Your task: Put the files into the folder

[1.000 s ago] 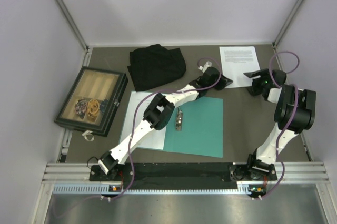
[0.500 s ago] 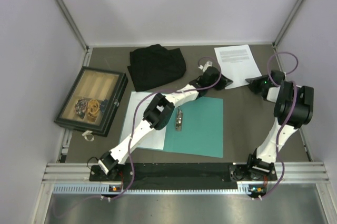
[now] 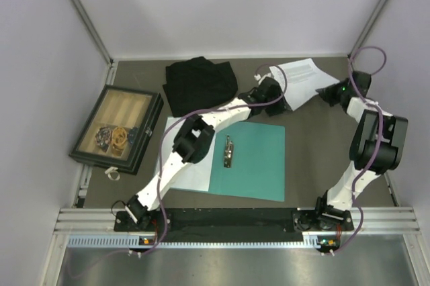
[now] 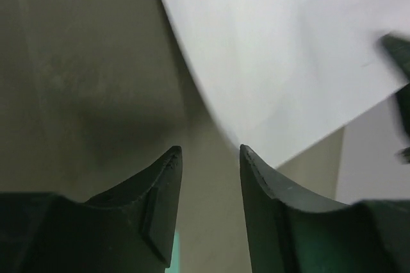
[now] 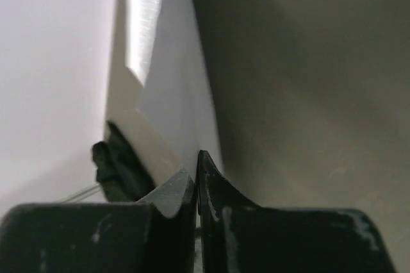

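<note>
One sheet (image 3: 302, 71) pinched tight in my right claw (image 5: 196, 164), left claw (image 4: 210, 152) half open and empty beside it, folder (image 3: 255, 165) not yet reached

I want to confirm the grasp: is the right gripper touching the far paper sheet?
Touching. The right wrist view shows the right gripper shut on the paper sheet's edge, no gap between them.

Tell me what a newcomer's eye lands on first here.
The teal folder lies flat in the middle, the brightest colour in view. At the far right, the right gripper is shut on the edge of a white sheet, while the left gripper stands open at that sheet's corner. A black cloth sits at the back, a wooden tray at the left.
</note>
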